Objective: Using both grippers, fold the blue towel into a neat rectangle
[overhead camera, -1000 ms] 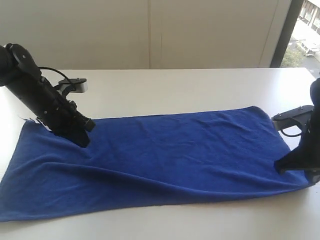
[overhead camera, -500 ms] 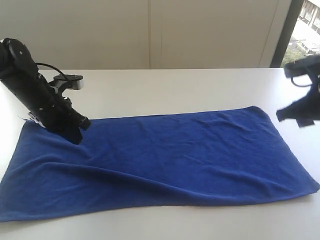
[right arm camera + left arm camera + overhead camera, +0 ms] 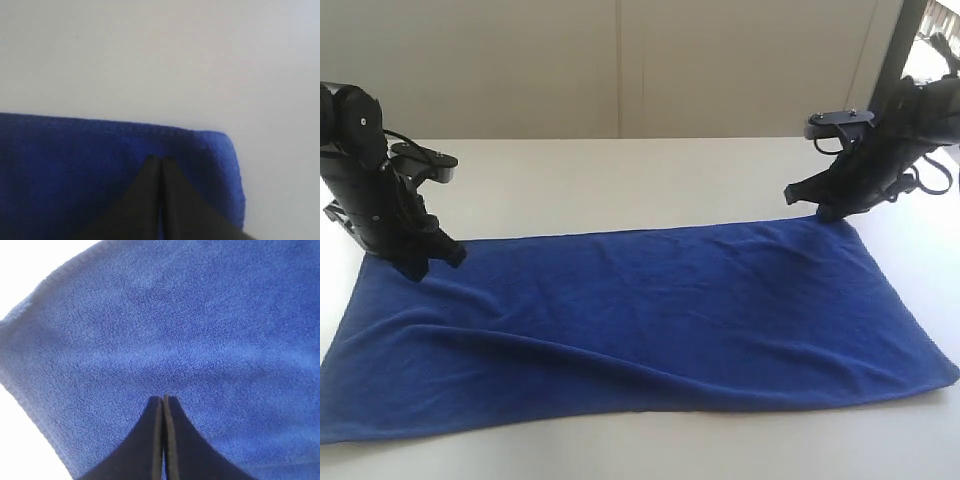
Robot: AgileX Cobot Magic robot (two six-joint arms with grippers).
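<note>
At the left, the black, jointed left gripper (image 3: 420,265) leans down over the far left corner of the blue towel (image 3: 640,320), a deep royal-blue terry cloth of long rectangular shape. Its narrow jaws are pressed fully together (the left wrist view shows only a thin seam between them at (image 3: 163,399)); no cloth can be seen pinched in that seam, and whether the tips touch the pile (image 3: 200,315) I cannot tell. The towel lies spread open on the smooth white table (image 3: 620,175), its long sides running left to right; soft ridges cross the middle, and the near edge curves a little toward the near right corner. At the right, the black right gripper (image 3: 817,205) slants down from the table's far right side to the towel's far right corner. Its jaws are likewise closed tight, with nothing visible between them; in the right wrist view the closed tips (image 3: 160,160) sit over the blue cloth (image 3: 60,170), just inside its hemmed edge and near the rounded corner, with bare table beyond.
</note>
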